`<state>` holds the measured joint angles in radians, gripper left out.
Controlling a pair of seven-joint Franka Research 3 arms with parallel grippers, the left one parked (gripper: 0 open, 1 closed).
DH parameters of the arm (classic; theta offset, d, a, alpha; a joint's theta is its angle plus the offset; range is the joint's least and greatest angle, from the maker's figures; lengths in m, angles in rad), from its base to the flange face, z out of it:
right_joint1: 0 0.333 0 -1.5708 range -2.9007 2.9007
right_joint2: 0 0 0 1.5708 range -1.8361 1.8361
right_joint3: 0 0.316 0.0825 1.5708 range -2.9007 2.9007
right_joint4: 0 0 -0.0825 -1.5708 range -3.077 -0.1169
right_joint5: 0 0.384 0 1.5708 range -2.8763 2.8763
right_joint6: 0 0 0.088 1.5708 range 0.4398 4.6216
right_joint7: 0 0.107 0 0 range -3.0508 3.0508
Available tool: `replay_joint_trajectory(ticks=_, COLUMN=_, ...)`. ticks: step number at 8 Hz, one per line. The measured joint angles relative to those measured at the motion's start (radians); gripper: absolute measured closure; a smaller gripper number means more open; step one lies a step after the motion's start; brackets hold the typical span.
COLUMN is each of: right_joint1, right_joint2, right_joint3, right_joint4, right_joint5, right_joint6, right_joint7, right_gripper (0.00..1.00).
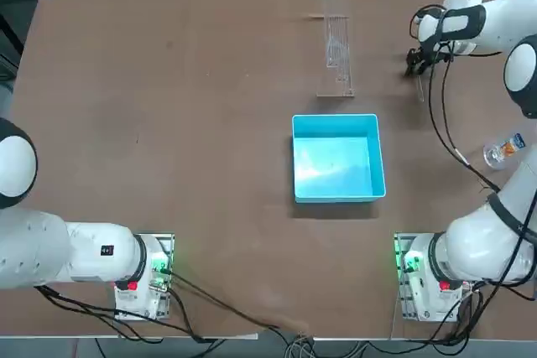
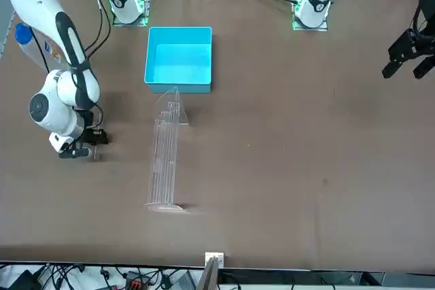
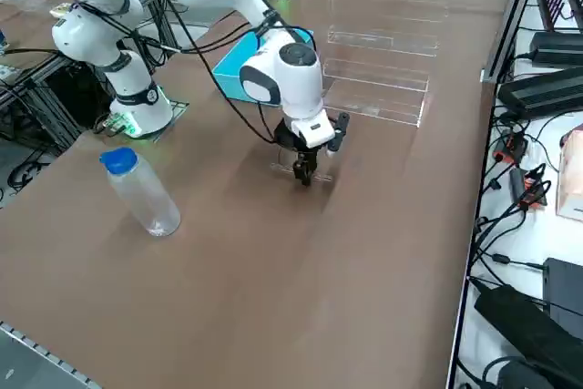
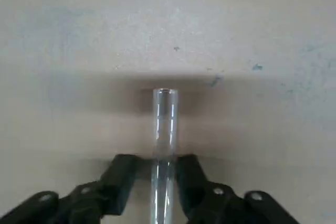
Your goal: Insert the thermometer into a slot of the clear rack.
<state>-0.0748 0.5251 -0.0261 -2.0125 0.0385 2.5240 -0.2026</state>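
The right gripper sits low over the bench, fingers closed on the thermometer, while the clear rack, well apart beside it, awaits insertion.

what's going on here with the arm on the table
The right gripper is down at the table, its fingers on either side of the thermometer, a thin clear tube lying on the brown surface. The clear rack stands apart from it, nothing in its slots, with the blue bin nearby.
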Motion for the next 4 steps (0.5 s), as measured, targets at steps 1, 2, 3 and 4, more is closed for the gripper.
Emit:
replay_joint_trajectory(ticks=1, right_joint1=0.0, right_joint2=-0.001, right_joint3=0.0, right_joint4=0.0, right_joint5=0.0, right_joint6=0.0, right_joint7=0.0, right_gripper=0.55)
replay_joint_trajectory(ticks=2, right_joint1=0.0, right_joint2=-0.009, right_joint3=0.001, right_joint4=0.0, right_joint5=0.0, right_joint6=-0.003, right_joint7=0.0, right_gripper=0.76)
replay_joint_trajectory(ticks=3, right_joint1=0.001, right_joint2=-0.011, right_joint3=0.003, right_joint4=-0.001, right_joint5=0.001, right_joint6=-0.003, right_joint7=0.0, right_gripper=0.77)
replay_joint_trajectory(ticks=4, right_joint1=0.001, right_joint2=-0.009, right_joint3=0.003, right_joint4=-0.001, right_joint5=0.001, right_joint6=-0.002, right_joint7=0.0, right_gripper=0.78)
